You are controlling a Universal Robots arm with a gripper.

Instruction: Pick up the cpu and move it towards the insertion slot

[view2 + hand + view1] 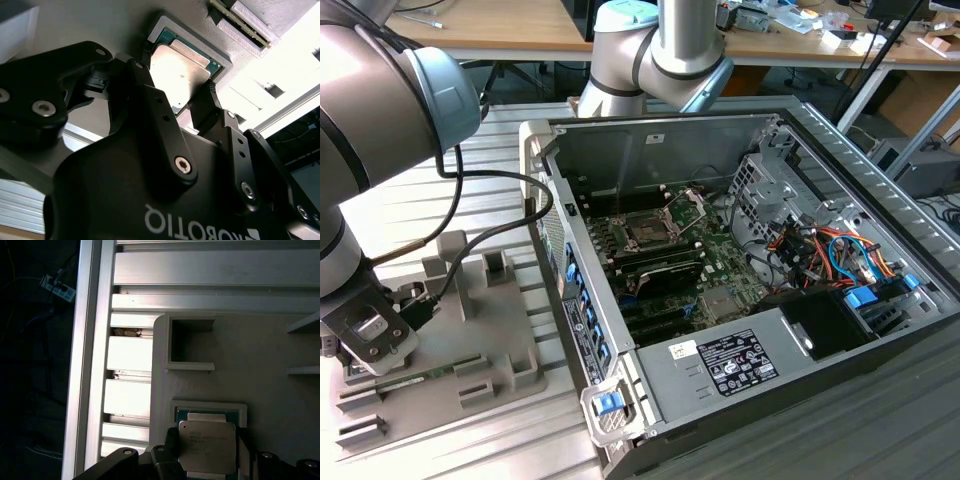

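1. In the lower left of the exterior view, the gripper [365,345] hung low over a grey fixture tray [500,330] that lay on the slatted aluminium worktop [500,150].
2. In both wrist views the cpu [185,60] [207,445] lay flat, silver top up, in a square raised holder [220,52] [172,405] on that tray, with a green rim showing around the metal top.
3. The gripper [177,72] [207,462] straddled the cpu, with one black jaw at each of two opposite edges. I could not tell whether it was clamped on the chip or merely set close around it.
4. In the second wrist view a long thin memory stick [240,22] lay on the tray just beyond the holder.
5. The open computer case [650,150] stood on the exterior view's right of the tray, filling the middle and right of the frame.
6. The insertion slot [648,232] sat on the motherboard in the upper middle part of the case, its metal plate hinged up, well apart from the cpu and the gripper.
7. A power supply [720,365] lay along the case's near side, and a bundle of coloured cables [830,250] lay toward the right.
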